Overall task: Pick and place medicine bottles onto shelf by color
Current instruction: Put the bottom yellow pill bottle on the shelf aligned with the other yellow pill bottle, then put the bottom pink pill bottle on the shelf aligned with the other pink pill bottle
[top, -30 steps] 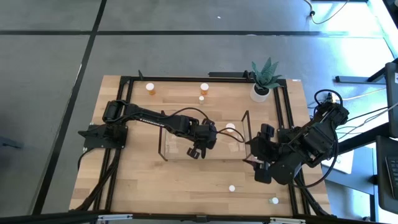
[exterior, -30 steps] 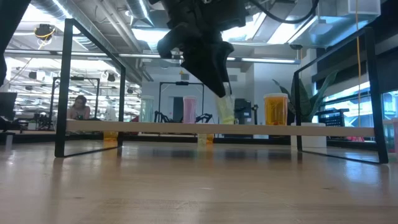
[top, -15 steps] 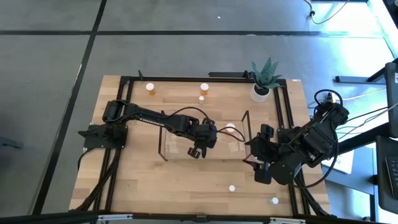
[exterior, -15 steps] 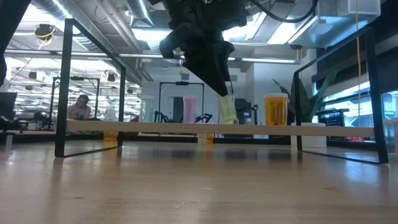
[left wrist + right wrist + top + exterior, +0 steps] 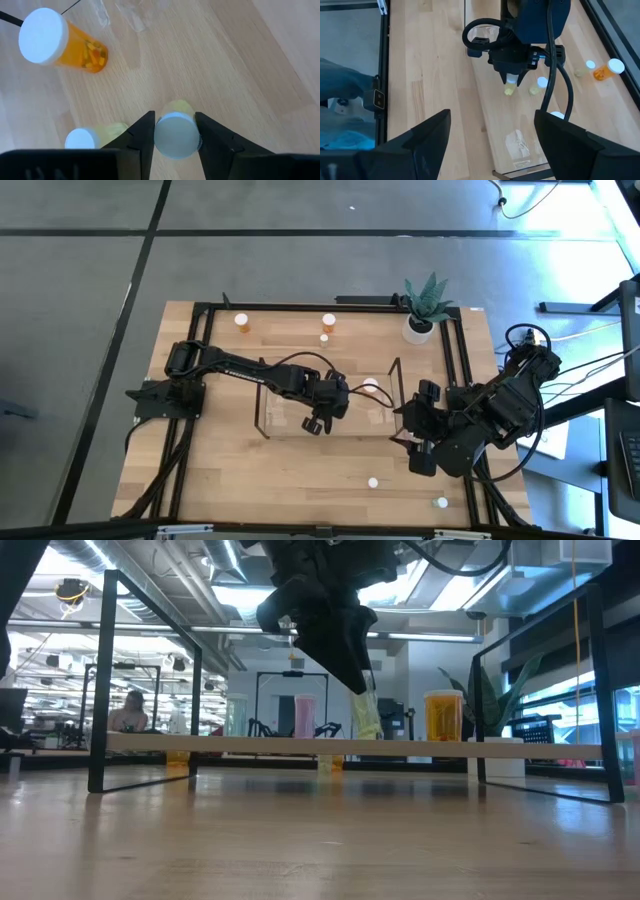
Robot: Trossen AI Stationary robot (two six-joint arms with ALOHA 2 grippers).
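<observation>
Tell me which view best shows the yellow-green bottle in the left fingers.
Left wrist view: the yellow-green bottle sits white cap up between the left gripper fingers. Low view shows its body side-on. Right wrist view shows it small. High view hides it under the arm.

Left hand [image 5: 362, 710] with yellow-green bottle [image 5: 367, 718] holding steady in low view, bottle still over shelf [image 5: 300, 744].

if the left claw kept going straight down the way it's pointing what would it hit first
Probably the clear shelf. The left claw points down, closed around a greenish bottle, so the bottle's base would likely meet the shelf first. Another greenish bottle stands beside that line, not in it.
</observation>
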